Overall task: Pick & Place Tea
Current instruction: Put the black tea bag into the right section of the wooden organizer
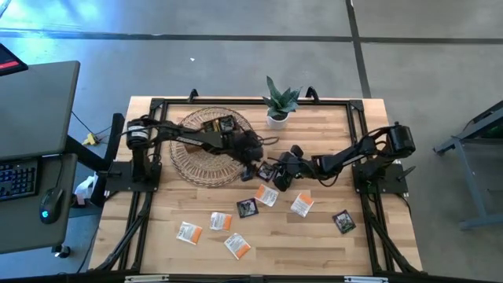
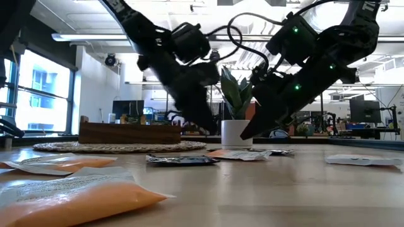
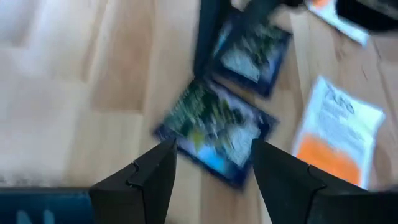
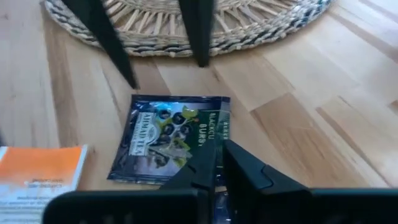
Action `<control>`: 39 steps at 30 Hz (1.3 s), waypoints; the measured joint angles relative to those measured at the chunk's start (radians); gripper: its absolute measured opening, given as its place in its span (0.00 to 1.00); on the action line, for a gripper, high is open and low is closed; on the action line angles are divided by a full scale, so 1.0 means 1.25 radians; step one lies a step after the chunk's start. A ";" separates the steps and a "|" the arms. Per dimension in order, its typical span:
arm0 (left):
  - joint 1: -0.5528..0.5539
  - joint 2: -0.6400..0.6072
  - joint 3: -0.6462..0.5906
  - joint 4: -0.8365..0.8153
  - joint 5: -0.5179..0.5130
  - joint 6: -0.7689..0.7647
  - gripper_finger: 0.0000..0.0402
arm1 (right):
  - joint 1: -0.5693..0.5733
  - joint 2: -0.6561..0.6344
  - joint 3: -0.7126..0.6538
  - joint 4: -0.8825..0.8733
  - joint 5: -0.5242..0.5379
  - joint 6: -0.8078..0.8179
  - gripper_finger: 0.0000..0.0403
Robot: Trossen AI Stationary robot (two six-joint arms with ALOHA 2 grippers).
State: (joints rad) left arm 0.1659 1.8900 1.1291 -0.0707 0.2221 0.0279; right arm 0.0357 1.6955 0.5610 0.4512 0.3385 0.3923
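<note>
Wooden planks of the bench (image 1: 314,236) are carrying everything we are watching. Our left claw (image 3: 211,163) is hovering spread over a dark tea packet (image 3: 214,129), just off the woven mat (image 1: 211,145). Our right claw (image 4: 219,163) is sitting with fingers pressed together above another dark packet (image 4: 168,137), beside an orange packet (image 4: 40,174). More orange packets (image 1: 189,233) are lying scattered nearer the front edge, well apart from the potted plant (image 1: 278,102).

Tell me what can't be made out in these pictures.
- High view: the wooden tray's compartments, partly covered by the left arm.
- Left wrist view: the dark sachet's label, blurred.
- Low view: whether either gripper touches a sachet, seen edge-on.
</note>
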 joint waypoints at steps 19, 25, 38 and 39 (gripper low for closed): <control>0.003 0.107 0.000 0.147 -0.065 -0.008 0.51 | -0.002 0.002 0.001 -0.076 -0.009 0.021 0.19; 0.003 0.131 0.001 0.148 -0.067 -0.025 0.50 | -0.002 0.002 0.001 -0.076 -0.012 0.021 0.20; 0.004 0.135 0.000 0.131 -0.103 -0.010 0.04 | -0.002 0.002 0.001 -0.074 0.045 0.042 0.19; 0.004 0.135 0.000 0.131 -0.102 -0.010 0.05 | -0.002 0.002 0.001 -0.073 0.034 0.042 0.19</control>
State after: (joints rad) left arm 0.1711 2.0586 1.1297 0.0927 0.0940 0.0149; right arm 0.0334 1.6978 0.5617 0.3595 0.3811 0.4446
